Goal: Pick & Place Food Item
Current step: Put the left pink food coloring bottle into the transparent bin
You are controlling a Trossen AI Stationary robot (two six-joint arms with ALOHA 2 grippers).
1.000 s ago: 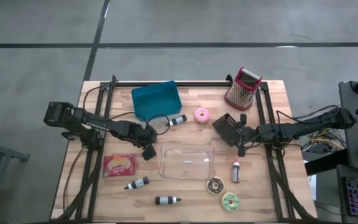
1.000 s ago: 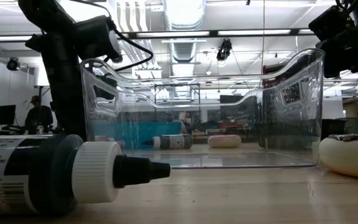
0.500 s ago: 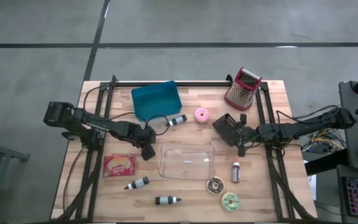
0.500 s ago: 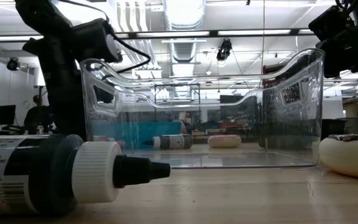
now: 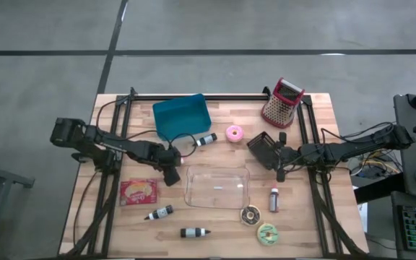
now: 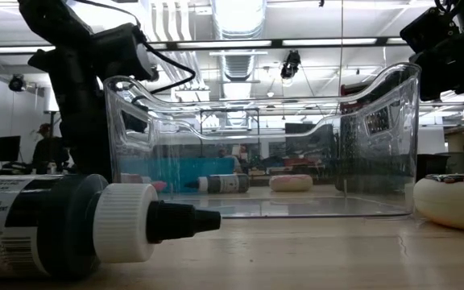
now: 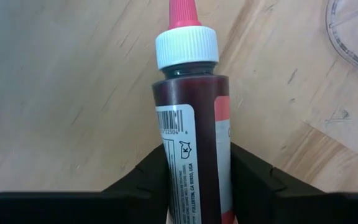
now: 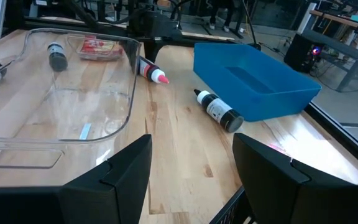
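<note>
Bottle (image 7: pixel 192 134) first: your red-capped food colouring lies on the tabletop (image 5: pixel 316 231) at centre-left of the high view, just beside the clear bin (image 5: pixel 217 186). Your left gripper (image 7: pixel 194 163) has its jaws flanking the body; whether they press it yet you cannot tell. Expect it light, stiff and slick, so take it mid-label, never the cap. Its lower end is cut off. Your right gripper (image 8: pixel 191 177) waits centre-right, jaws apart, empty.
</note>
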